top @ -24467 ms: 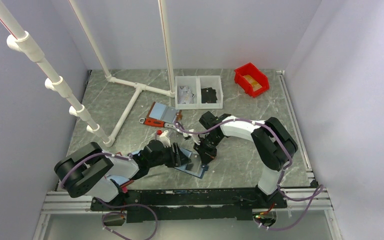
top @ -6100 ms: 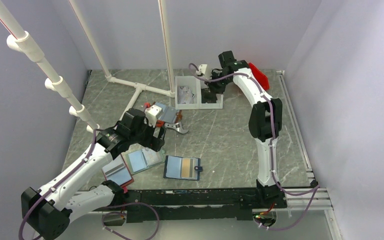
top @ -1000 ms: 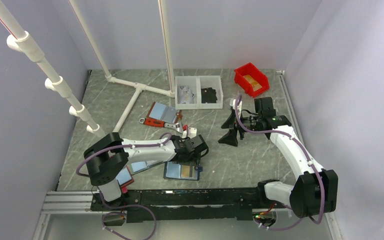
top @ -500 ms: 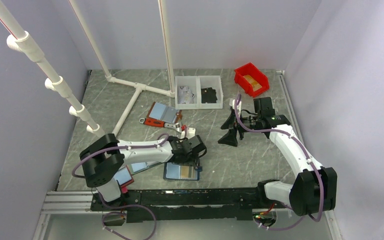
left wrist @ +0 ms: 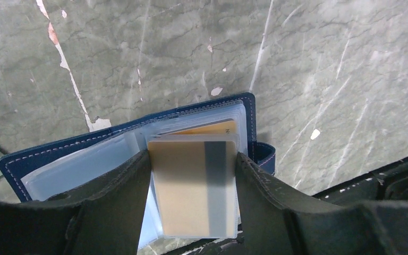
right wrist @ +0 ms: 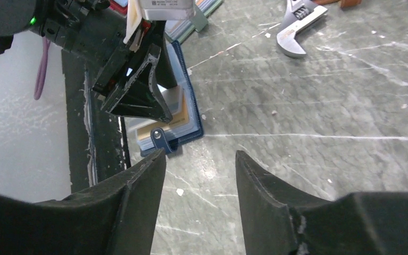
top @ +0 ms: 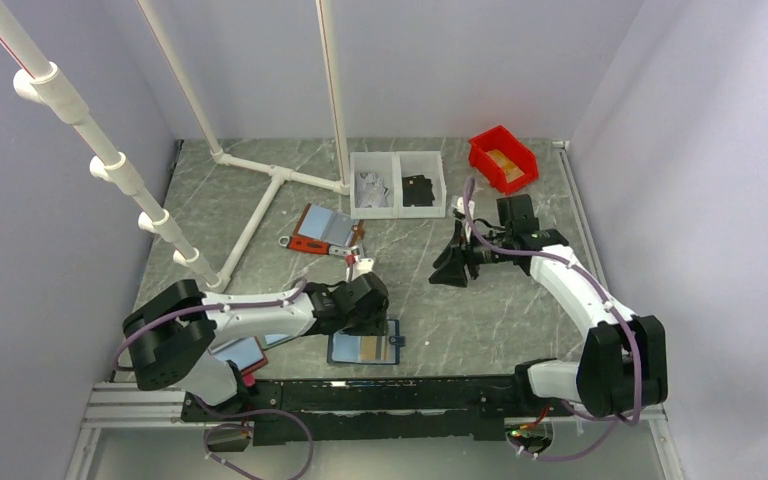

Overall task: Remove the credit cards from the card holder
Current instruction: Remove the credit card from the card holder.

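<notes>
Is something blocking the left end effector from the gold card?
Nothing visible does. The left end effector has its fingers pressed against both side edges of the gold card, over the open navy card holder.

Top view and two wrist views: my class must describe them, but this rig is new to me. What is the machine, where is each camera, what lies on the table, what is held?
Two robot arms are bolted at the table's near edge, each ending in a two-finger tool. The top view looks down from above and behind them; each wrist view looks along one arm's own fingers. On the table lie an open navy card holder, a red-edged holder, a wrench, a white two-part tray and a red bin. The left tool grips a tan card by its long edges, over that holder. The right tool hangs open and empty.
</notes>
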Controlling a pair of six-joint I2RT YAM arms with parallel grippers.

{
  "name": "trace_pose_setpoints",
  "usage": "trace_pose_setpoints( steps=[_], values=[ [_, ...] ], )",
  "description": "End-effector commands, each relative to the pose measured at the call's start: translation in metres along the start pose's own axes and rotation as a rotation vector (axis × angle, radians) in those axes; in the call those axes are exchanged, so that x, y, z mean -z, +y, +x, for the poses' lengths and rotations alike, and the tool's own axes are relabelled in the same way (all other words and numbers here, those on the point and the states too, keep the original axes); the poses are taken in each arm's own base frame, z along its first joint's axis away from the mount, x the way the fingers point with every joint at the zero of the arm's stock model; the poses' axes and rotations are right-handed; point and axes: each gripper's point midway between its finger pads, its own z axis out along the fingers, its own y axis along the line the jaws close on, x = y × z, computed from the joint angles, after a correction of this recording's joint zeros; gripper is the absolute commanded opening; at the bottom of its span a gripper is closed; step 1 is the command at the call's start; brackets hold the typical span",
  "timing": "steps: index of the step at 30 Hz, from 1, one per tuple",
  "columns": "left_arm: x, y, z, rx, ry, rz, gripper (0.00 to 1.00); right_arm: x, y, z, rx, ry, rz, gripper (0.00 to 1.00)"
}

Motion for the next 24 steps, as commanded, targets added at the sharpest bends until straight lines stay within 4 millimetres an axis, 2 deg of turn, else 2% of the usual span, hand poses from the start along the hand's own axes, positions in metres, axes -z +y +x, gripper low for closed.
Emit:
trace_pose_setpoints(
  steps=[1,11,17,24],
  values=[
    [0.011,-0.029,-0.019,0.082,-0.057,0.196,0.56,-0.015,0.002,-0.002,-0.032,-0.011,-0.038,0.50],
    [0.021,-0.033,-0.035,0.157,-0.106,0.335,0.55,-0.052,0.007,0.026,-0.150,0.100,-0.133,0.25],
    [0.021,-0.024,-0.044,0.224,-0.128,0.382,0.55,-0.069,0.015,0.041,-0.144,0.173,-0.172,0.21],
    [0.020,-0.017,-0.055,0.295,-0.146,0.435,0.55,-0.072,0.020,0.043,-0.134,0.192,-0.198,0.20]
  ],
)
